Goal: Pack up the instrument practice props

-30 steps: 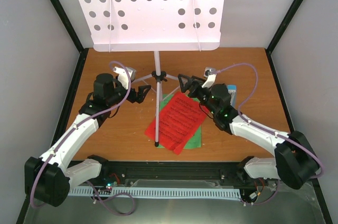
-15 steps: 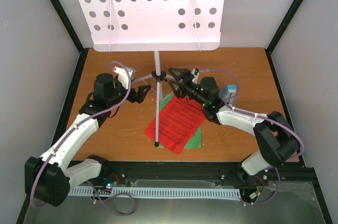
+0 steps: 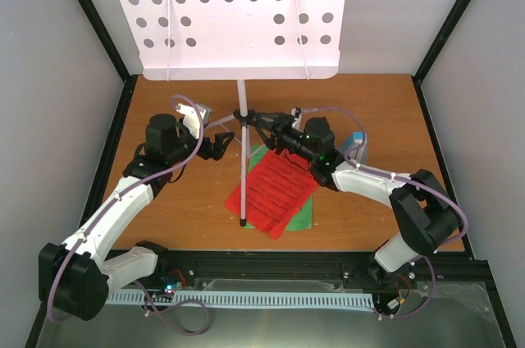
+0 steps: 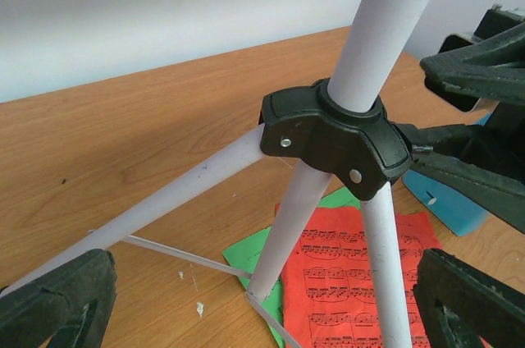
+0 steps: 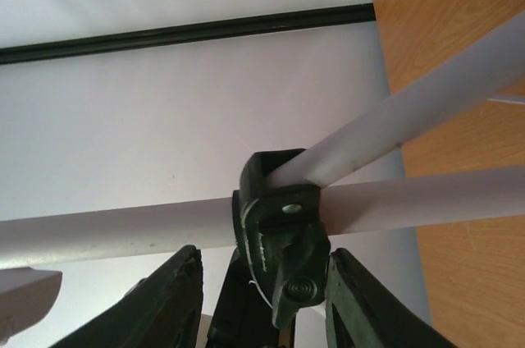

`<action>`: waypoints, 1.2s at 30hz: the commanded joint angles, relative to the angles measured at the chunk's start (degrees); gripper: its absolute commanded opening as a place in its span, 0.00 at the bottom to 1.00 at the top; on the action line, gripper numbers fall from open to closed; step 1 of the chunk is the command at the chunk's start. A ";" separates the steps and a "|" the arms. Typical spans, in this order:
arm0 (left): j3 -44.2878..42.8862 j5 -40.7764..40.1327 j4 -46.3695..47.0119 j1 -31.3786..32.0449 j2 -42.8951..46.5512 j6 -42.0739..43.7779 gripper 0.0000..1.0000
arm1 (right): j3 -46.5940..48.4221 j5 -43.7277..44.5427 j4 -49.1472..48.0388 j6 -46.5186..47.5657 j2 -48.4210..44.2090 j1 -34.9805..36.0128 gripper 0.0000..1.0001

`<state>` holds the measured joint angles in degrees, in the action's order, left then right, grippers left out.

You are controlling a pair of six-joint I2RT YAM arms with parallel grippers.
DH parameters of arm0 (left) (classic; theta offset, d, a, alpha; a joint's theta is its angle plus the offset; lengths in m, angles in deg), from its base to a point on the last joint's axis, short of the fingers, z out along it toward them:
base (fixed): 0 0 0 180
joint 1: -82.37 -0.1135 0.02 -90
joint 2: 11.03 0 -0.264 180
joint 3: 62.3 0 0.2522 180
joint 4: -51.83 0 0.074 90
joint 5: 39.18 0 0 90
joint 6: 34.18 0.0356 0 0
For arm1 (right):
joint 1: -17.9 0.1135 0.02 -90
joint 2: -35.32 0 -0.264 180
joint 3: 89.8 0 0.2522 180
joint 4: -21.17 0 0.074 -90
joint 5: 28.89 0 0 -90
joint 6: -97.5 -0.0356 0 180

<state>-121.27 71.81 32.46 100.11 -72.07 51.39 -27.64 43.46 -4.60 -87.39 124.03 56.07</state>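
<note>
Right end effector (image 3: 256, 120) astride stand hub (image 5: 283, 237)

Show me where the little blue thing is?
In the top view the blue metronome sits right of the red sheets, tucked behind the right arm.

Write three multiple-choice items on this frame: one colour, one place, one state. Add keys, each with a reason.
1. What colour is the plastic hub joining the white tripod legs of the white hole-punched metal music stand?
A) silver B) black C) blue

2. Where does the red printed music sheet lie?
A) on the green paper sheet B) up on the stand's desk C) in a gripper

3. The left gripper is:
A) shut on a leg B) shut on the red sheet C) open, holding nothing

Key:
1 B, the left wrist view shows it black.
2 A, green edges show beneath the red.
3 C, its fingers stand wide apart with nothing clamped.
</note>
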 commanded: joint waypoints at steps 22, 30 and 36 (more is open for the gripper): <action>1.38 6.35 4.96 0.02 1.25 -14.01 0.99 | -1.93 17.16 21.82 48.96 -26.29 0.20 0.81; 5.01 11.24 9.63 0.02 1.07 -21.19 0.99 | -3.97 10.38 17.54 63.02 -29.27 -3.42 0.92; 7.33 16.30 10.16 0.02 3.27 -22.28 0.99 | -0.08 -3.05 10.24 72.69 -19.17 -5.41 0.91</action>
<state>-115.04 83.22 39.85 100.11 -71.11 31.70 -30.18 50.26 10.61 -24.75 99.27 51.33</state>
